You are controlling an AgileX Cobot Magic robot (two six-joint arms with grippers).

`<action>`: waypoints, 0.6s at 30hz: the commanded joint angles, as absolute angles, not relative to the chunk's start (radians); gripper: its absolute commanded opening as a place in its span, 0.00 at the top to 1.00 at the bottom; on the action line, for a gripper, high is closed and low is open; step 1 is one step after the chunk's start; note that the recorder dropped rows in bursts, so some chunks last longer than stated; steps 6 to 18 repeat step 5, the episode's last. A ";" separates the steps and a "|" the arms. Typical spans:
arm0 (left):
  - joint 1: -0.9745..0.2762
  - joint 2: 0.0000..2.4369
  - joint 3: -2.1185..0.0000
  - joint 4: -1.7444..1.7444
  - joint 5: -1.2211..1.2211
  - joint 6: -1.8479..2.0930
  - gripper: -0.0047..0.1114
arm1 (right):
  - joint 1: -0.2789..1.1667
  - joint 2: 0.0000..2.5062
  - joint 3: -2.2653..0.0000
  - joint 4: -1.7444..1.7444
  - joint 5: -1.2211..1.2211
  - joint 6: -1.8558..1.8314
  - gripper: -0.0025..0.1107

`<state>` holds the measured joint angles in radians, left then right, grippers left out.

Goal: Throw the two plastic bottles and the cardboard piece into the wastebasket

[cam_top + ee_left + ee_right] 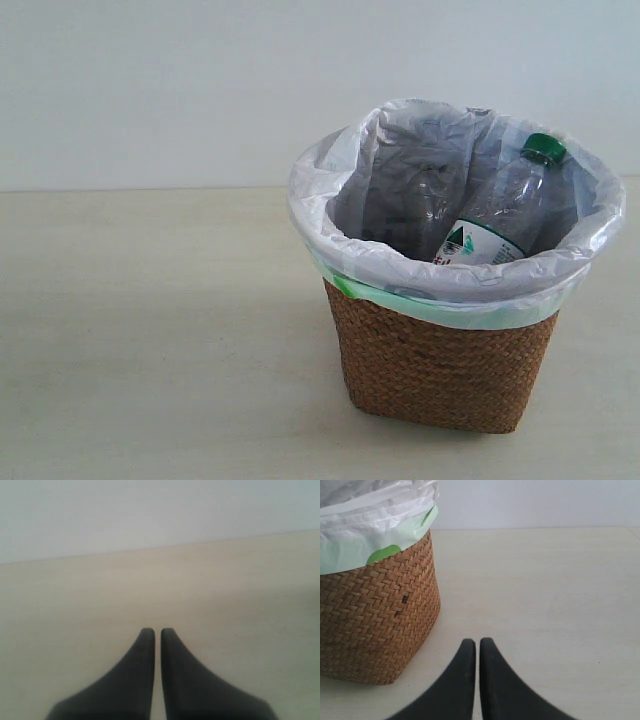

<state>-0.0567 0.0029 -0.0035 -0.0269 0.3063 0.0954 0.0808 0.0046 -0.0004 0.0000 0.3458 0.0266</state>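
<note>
Left gripper (157, 630) and right gripper (477, 641) rest pinched together, empty, probably because the work is done: a bottle (497, 218) leans inside the basket (440, 370).

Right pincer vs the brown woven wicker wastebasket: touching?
Apart. The right wrist view shows the right pincer, shut, with pale table between it and the brown woven wicker wastebasket.
</note>
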 commanded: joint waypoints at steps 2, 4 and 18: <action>-0.053 0.000 0.000 -0.026 0.303 0.085 0.93 | 0.075 0.000 0.000 -0.006 0.338 0.022 0.98; -0.053 0.000 0.000 -0.026 0.303 0.085 0.93 | 0.075 0.000 0.000 -0.006 0.338 0.022 0.98; -0.053 0.000 0.000 -0.026 0.303 0.085 0.93 | 0.075 0.000 0.000 -0.006 0.338 0.022 0.98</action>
